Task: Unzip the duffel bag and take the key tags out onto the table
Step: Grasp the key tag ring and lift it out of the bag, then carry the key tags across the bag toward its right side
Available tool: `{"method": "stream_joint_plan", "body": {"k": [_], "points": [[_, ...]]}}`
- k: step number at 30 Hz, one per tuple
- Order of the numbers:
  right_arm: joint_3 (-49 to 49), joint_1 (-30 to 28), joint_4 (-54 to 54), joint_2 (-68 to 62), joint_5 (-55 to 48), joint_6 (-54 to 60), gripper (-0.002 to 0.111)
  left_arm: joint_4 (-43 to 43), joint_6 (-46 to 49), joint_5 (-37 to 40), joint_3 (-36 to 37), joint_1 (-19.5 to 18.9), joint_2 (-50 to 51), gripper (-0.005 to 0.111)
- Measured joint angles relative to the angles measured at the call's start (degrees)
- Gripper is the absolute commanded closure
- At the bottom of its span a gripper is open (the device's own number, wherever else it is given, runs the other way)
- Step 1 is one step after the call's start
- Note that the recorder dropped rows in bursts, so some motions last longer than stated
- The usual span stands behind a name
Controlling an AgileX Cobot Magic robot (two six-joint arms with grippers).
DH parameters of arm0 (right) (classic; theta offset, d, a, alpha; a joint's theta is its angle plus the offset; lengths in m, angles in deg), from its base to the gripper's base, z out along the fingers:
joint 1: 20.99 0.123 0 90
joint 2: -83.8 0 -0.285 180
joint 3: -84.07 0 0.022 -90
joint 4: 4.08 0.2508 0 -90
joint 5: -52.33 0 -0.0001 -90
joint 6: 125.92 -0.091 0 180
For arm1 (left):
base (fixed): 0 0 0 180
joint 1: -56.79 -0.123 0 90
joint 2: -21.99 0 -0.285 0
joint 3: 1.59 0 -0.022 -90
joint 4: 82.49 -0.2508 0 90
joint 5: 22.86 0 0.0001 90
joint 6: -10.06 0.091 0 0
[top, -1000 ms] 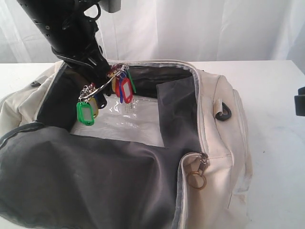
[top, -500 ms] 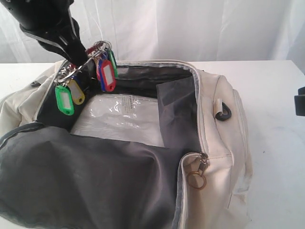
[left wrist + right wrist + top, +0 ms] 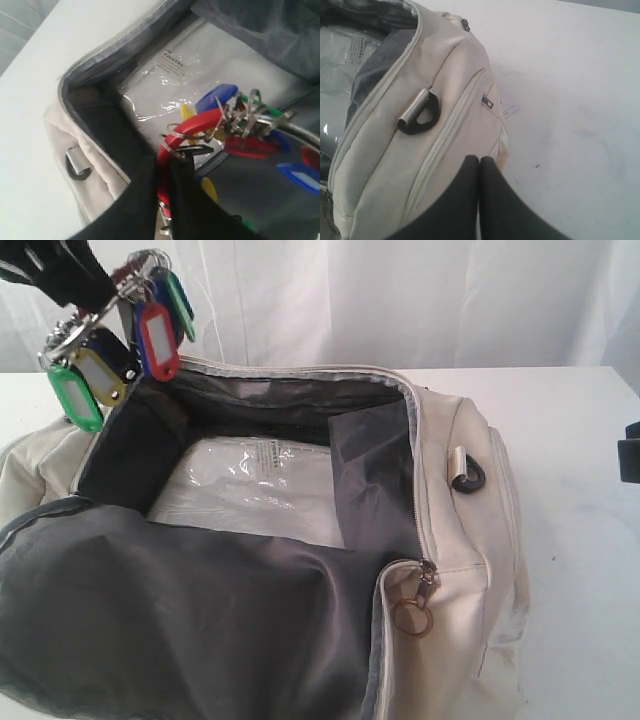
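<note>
- A wide white tabletop is seen under everything, bare to the right of the bag.
- A pale white curtain is hung across the back of the scene.
- A large cream fabric duffel bag is laid on the tabletop with its main zip undone. The top is spread wide, and its dark grey lining is folded out towards the camera.
- A flat packet wrapped in clear plastic, white with a small printed label, is lying on the floor of the bag.
- The left gripper, black-fingered, is clamped on the bunch, with the red-covered part of its big ring pinched between its fingers. In the exterior view only its tip is seen, at the upper left corner.
- The right gripper is held to the right of the bag, over the bare tabletop. Its black fingers are pressed together with nothing between them.
- A bunch of bright plastic key tags, green, yellow, red and blue on metal rings, is hanging in the air above the bag's far left corner. It is clear of both the bag and the tabletop.
- A black D-ring on a shiny strap loop is fixed on the bag's right side.
- A brass ring zip pull is hanging at the near end of the open zip.
</note>
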Motion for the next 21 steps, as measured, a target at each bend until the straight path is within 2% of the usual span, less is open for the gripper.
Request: {"method": "stream_joint_plan", "body": {"k": [10, 17, 21], "points": [[0.0, 0.0, 0.0, 0.0, 0.0, -0.1, 0.108, -6.9, -4.8, 0.0, 0.2, 0.0, -6.3, 0.107], [0.0, 0.0, 0.0, 0.0, 0.0, -0.1, 0.108, -6.9, -5.0, 0.0, 5.2, 0.0, -8.0, 0.107], [0.0, 0.0, 0.0, 0.0, 0.0, -0.1, 0.108, -2.7, -5.0, -0.2, 8.2, 0.0, -7.8, 0.107]]}}
